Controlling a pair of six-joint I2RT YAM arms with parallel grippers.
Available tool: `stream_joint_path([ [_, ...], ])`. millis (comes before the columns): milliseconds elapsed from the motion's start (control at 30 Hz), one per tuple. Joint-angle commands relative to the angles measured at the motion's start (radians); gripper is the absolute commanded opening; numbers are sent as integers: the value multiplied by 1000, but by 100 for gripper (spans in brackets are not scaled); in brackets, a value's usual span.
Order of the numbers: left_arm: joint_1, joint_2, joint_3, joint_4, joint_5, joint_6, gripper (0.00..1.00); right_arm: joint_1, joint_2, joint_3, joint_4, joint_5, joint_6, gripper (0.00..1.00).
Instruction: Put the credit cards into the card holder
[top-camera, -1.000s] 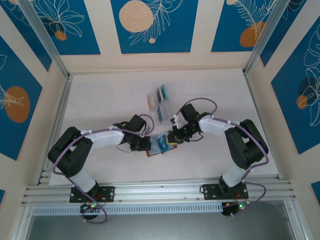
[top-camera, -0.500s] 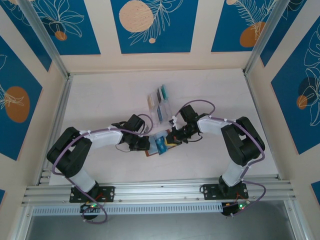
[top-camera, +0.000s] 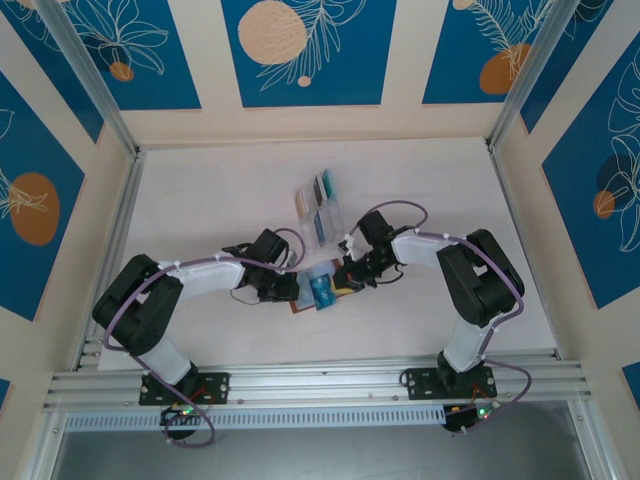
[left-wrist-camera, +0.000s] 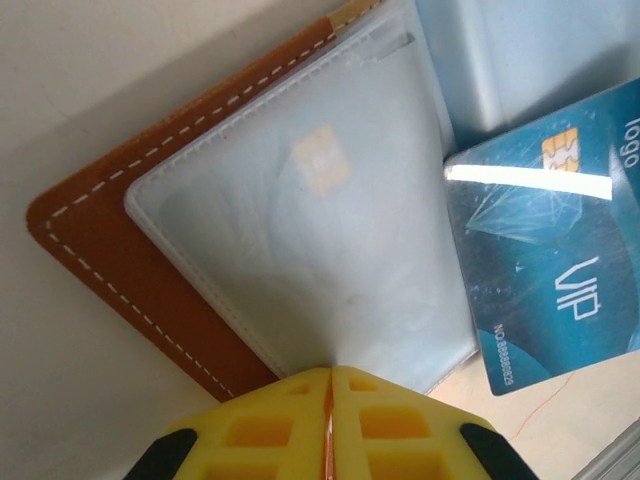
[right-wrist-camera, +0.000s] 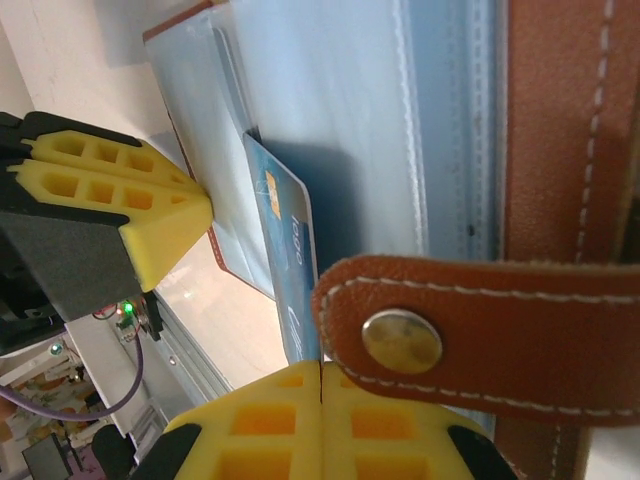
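Bright even light, soft shadows, white glare streak across the teal card (left-wrist-camera: 550, 290), wrist close-ups slightly soft

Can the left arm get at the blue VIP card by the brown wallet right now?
Probably, but not freely. The blue plastic VIP card lies uncovered just beside the left hand, yet that hand looks shut on the brown leather wallet, and the right hand seems to pinch the card.

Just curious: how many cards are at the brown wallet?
2: a teal VIP card beside the frosted pocket, and a pale card inside that pocket. Others may be hidden.
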Motion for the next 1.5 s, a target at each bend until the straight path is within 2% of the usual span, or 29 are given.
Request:
stream_joint_path([
  [0, 19, 17, -37, -76, -46, 15, 9, 1, 6, 45, -45, 13, -19, 0],
  [233, 18, 8, -42, -73, -45, 13, 9, 8, 2, 81, -62, 32, -15, 0],
  [700, 20, 6, -46, -56, -33, 7, 9, 93, 22, 198, -206, 210, -56, 0],
  [833, 21, 6, -51, -49, -29, 7, 9, 114, 34, 217, -207, 204, -50, 0],
  [1033, 21, 3, -57, -41, -28, 3, 9, 116, 48, 222, -186, 153, -36, 14],
  [1133, 21, 3, -59, -41, -28, 3, 9, 113, 51, 218, -175, 129, -31, 17],
  [1467, 20, 0, -65, -35, -28, 0, 9, 105, 70, 222, -173, 125, -26, 16],
])
